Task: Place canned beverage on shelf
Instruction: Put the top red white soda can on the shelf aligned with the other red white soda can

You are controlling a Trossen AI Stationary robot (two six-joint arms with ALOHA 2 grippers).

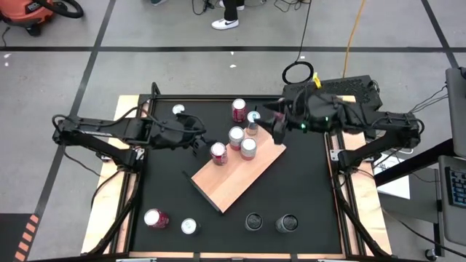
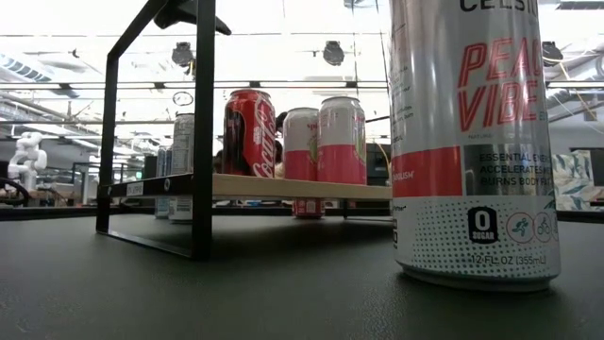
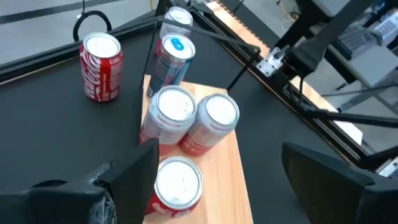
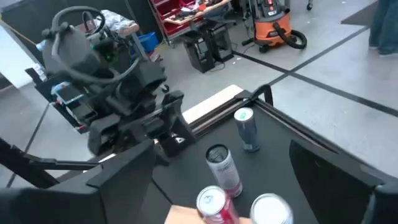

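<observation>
Shelf [image 1: 244,182]: sits slanted in the middle of the black table [image 1: 167,189], a light wooden board raised on a thin black frame. Carries four upright cans, all bunched at its far end.

Red can [image 1: 218,153]: stands on the shelf nearest the left arm. Shows in the low view as the red one at the board's left.

Two pink-and-white cans [image 1: 242,143]: stand touching each other on the shelf, just beside the red can.

Left gripper [image 1: 197,143]: hovers at the shelf's far left corner, just beside the red can. Fingers [image 3: 134,180] spread wide, gripping nothing.

Right gripper [image 1: 277,124]: hangs near the shelf's far right corner, close to the blue-topped can [image 1: 253,120]. Fingers [image 4: 124,171] spread wide as well, gripping nothing.

Off the shelf, on the table: a second red can [image 1: 239,110] upright beyond the board, and a silver-topped can [image 1: 178,110] farther left, by the left arm.

Along the near edge: a pink can [image 1: 155,218] and a silver-topped can [image 1: 189,226] at left, two dark-topped cans [image 1: 270,222] at right, all well apart from the shelf.

Low view: fills at right with a tall white can [image 2: 472,142] lettered in pink, standing on the table.
</observation>
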